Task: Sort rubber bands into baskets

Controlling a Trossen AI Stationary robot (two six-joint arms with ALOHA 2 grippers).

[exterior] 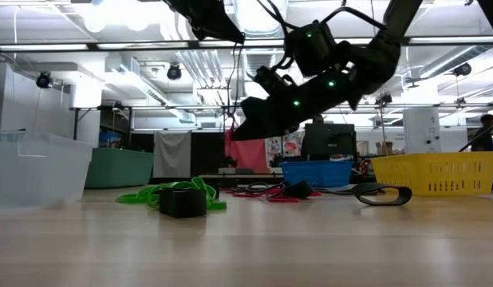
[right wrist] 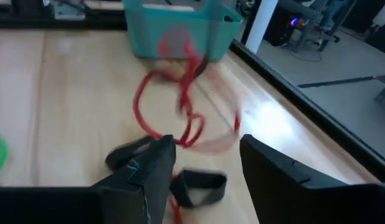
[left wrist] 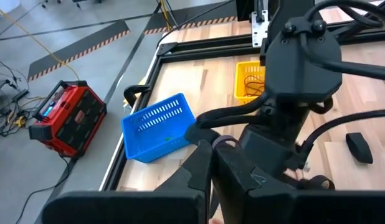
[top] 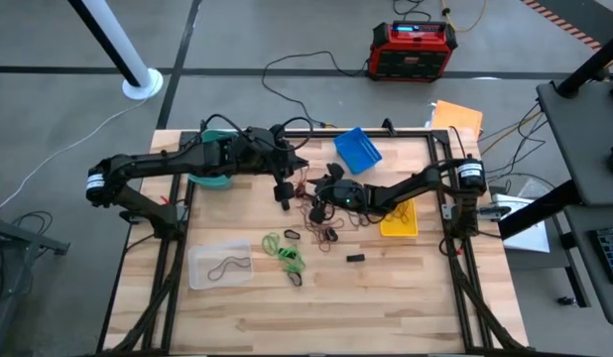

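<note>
A black band (right wrist: 202,180) lies between my right gripper's (right wrist: 205,163) spread, empty fingers; red bands (right wrist: 180,106) tangle just beyond, before the teal basket (right wrist: 180,28). My left gripper (top: 284,190) hangs clenched above the pile, dangling a red band (exterior: 229,119).

Two dark six-joint robot arms reach toward each other over the table's middle. The left gripper (top: 284,193) points more sideways than down, its two fingers pressed together. Just beside it, the right gripper (right wrist: 205,158) hangs low, fingers (right wrist: 149,165) spread apart.
</note>
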